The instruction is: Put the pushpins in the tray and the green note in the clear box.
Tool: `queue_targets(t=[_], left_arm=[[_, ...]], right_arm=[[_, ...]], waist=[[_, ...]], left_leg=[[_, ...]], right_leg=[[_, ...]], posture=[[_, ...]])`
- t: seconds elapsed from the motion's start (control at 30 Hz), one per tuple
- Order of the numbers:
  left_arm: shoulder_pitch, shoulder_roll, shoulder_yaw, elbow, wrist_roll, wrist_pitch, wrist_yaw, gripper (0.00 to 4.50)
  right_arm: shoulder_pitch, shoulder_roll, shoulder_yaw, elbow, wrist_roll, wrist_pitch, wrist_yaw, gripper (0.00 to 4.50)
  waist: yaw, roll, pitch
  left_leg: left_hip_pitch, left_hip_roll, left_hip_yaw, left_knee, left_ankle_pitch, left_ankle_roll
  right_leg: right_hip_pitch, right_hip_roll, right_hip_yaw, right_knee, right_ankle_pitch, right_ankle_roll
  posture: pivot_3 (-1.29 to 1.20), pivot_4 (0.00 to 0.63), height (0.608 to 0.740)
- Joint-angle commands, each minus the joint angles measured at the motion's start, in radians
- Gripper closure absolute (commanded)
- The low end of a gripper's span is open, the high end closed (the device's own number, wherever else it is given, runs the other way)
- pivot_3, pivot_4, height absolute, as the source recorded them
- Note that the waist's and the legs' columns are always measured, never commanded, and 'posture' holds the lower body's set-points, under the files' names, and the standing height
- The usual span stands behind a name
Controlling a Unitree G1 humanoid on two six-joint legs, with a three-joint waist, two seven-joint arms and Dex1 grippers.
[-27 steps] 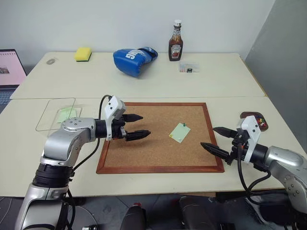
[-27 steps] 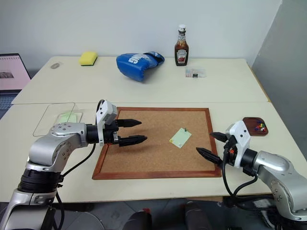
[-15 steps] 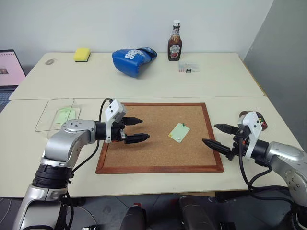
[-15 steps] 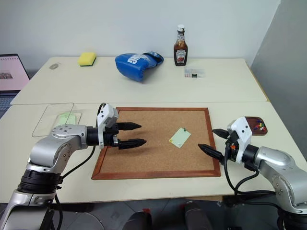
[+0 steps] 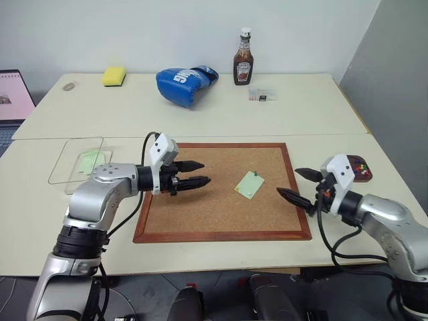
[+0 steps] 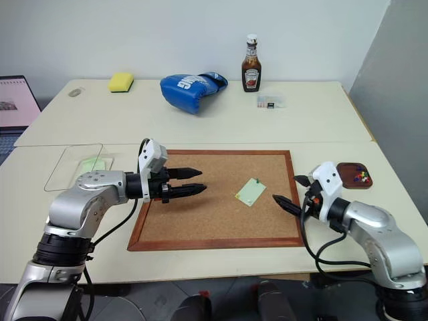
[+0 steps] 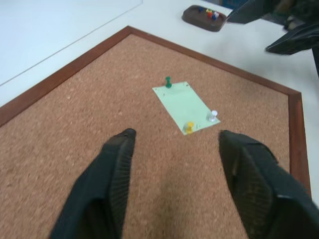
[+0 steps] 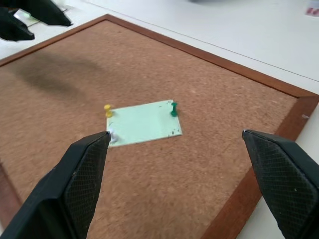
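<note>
On the corkboard (image 5: 221, 194), right of centre, the green note (image 7: 185, 105) lies flat, pinned by three pushpins (image 7: 168, 82) — green, yellow, clear. Pins: tiny, hard, likely slippery; pinch each by its head. Note: thin and limp, probably tears; lift by a freed edge.

Left claw (image 5: 194, 181) half open, right claw (image 5: 297, 185) wide — both empty. Tray (image 5: 360, 170) sits far right on the worktop (image 5: 200, 114), clear box (image 5: 77, 160) far left.

Head views look down across the desk (image 5: 281, 120); both wrist views face the green note (image 7: 185, 105) closely from opposite sides.
</note>
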Motion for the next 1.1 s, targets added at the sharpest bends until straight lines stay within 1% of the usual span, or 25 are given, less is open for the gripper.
queue_targets(t=[0.03,0.17,0.37,0.47,0.6,0.73,1.0,1.03,1.1], left_arm=[[-0.014,-0.025,-0.01,0.008,0.021,-0.05,0.019,2.55],[-0.004,-0.055,-0.042,0.028,0.061,-0.102,0.034,3.4],[0.011,-0.103,-0.086,0.087,0.131,-0.197,0.069,4.47],[0.027,-0.13,-0.122,0.149,0.195,-0.261,0.102,4.47],[0.041,-0.146,-0.162,0.189,0.255,-0.298,0.119,4.47],[0.065,-0.144,-0.201,0.231,0.313,-0.341,0.125,4.47],[0.059,-0.145,-0.19,0.234,0.316,-0.348,0.123,4.47],[0.057,-0.146,-0.19,0.236,0.317,-0.348,0.125,4.5],[0.052,-0.15,-0.189,0.231,0.315,-0.339,0.128,4.5]], right_arm=[[-0.066,0.031,0.051,0.06,-0.077,-0.07,-0.048,0.0],[-0.12,0.082,0.089,0.139,-0.113,-0.112,-0.065,0.0],[-0.187,0.158,0.133,0.278,-0.157,-0.179,-0.066,0.0],[-0.21,0.189,0.155,0.364,-0.187,-0.224,-0.059,0.0],[-0.238,0.221,0.161,0.424,-0.203,-0.258,-0.054,0.0],[-0.274,0.246,0.177,0.483,-0.219,-0.287,-0.046,0.0],[-0.307,0.276,0.192,0.596,-0.249,-0.335,-0.026,0.0],[-0.31,0.278,0.195,0.609,-0.254,-0.341,-0.022,0.19],[-0.311,0.278,0.2,0.626,-0.256,-0.343,-0.002,0.41]], waist=[[0.0,0.0,0.0],[0.0,0.0,0.0],[0.001,0.0,0.0],[0.0,0.0,0.0],[0.0,0.0,0.0],[0.0,0.0,0.0],[0.0,0.001,-0.001],[0.0,0.001,-0.001],[0.0,0.001,-0.001]], left_leg=[[0.0,0.0,0.0,0.0,0.0,0.0],[0.0,0.0,0.0,0.0,0.0,0.0],[0.0,0.0,0.0,0.0,0.0,0.0],[0.001,0.0,0.0,0.0,0.0,0.0],[0.001,0.0,0.0,0.0,0.0,0.0],[0.001,-0.001,0.0,0.0,0.0,0.0],[0.003,-0.001,0.0,0.001,0.0,0.0],[0.003,-0.001,0.0,0.001,0.0,0.0],[0.003,-0.001,0.0,0.001,0.0,0.0]], right_leg=[[0.0,0.0,0.0,0.0,0.0,0.0],[0.0,0.0,0.0,0.0,0.0,0.001],[0.0,0.0,0.0,0.0,0.001,0.001],[0.001,0.0,0.0,0.0,0.001,0.001],[0.0,0.0,0.0,0.001,0.001,0.001],[0.001,0.0,0.0,0.001,0.001,0.001],[0.003,0.0,0.0,0.002,0.001,0.001],[0.003,0.0,0.0,0.002,0.001,0.001],[0.003,0.0,0.0,0.002,0.001,0.001]], posture=[[0.0,0.15,0.74],[0.0,0.15,0.74],[0.0,0.15,0.74],[0.0,0.15,0.74],[0.0,0.15,0.74],[0.0,0.15,0.74],[0.0,0.15,0.74],[0.0,0.15,0.74],[0.0,0.15,0.74]])
